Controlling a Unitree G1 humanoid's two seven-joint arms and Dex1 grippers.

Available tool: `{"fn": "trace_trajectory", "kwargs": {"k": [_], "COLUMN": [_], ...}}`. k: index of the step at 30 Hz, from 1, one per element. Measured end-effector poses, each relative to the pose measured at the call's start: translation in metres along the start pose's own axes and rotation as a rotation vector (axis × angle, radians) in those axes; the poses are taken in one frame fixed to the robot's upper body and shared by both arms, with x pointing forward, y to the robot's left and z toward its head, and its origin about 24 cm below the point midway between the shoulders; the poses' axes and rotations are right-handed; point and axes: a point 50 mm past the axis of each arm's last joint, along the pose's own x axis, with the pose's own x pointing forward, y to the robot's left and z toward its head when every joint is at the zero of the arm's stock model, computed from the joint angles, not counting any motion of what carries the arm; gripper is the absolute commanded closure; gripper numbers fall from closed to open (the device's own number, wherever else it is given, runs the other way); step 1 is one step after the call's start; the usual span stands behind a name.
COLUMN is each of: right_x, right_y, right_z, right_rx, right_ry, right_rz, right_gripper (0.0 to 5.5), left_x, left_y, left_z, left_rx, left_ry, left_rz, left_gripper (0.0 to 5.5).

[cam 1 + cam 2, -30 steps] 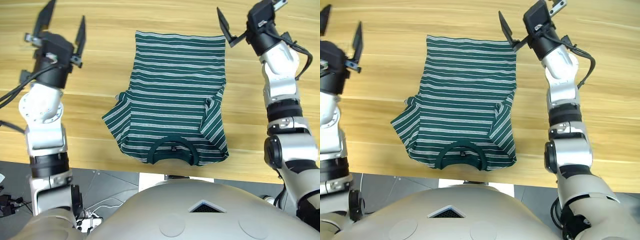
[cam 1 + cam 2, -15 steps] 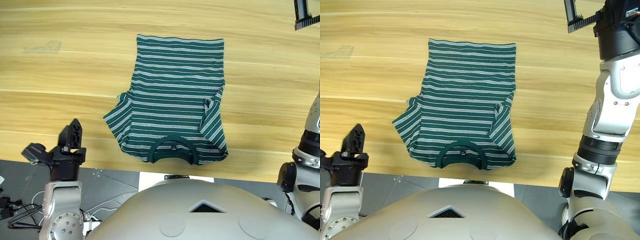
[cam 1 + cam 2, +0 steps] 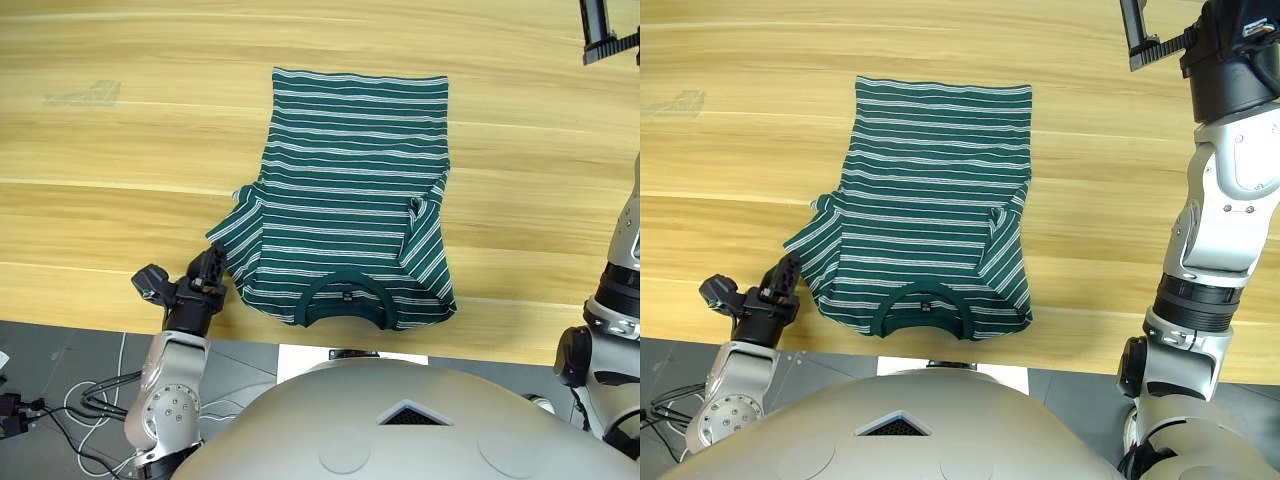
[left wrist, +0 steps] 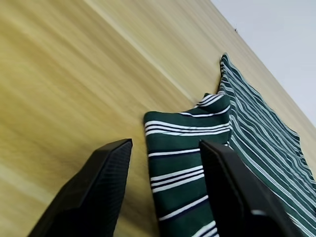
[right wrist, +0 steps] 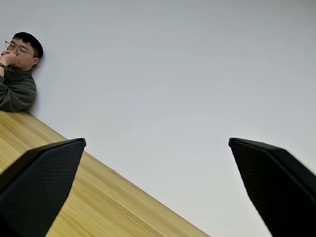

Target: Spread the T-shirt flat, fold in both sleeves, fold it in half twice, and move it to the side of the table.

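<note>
The T-shirt [image 3: 345,215] lay flat mid-table [image 3: 120,150], collar at the near edge, its left sleeve jutting toward the near-left corner. The left gripper [image 3: 180,272], jaws released, sat at that edge with the sleeve's corner between its fingers. The right gripper [image 5: 157,143] (also spread wide) hung over the far-right corner, well apart. A shallow pinch might slip off the corner. With nothing pinning the shirt, a one-sided pull could skew it or drag it off the near edge.
</note>
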Motion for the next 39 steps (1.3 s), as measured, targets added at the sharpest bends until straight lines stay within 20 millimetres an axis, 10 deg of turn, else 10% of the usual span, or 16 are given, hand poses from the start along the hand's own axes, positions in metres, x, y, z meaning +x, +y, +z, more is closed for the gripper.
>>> {"fn": "trace_trajectory", "kwargs": {"k": [14, 30, 39], "right_x": [0.0, -0.002, -0.004], "right_y": [0.002, 0.003, 0.005], "right_z": [-0.006, -0.01, -0.017], "right_rx": [0.006, 0.0, 0.02], "right_ry": [0.02, 0.033, 0.058], "right_rz": [0.011, 0.012, 0.01], "right_gripper": [0.12, 0.1, 0.1], "left_x": [0.019, 0.023, 0.025], "left_y": [0.002, 0.007, 0.007], "left_z": [0.005, 0.002, 0.002], "left_rx": [0.088, 0.105, 0.101], "left_ry": [-0.015, 0.0, 0.001], "left_rz": [0.009, 0.033, 0.023], "left_gripper": [2.94, 5.48, 5.48]}}
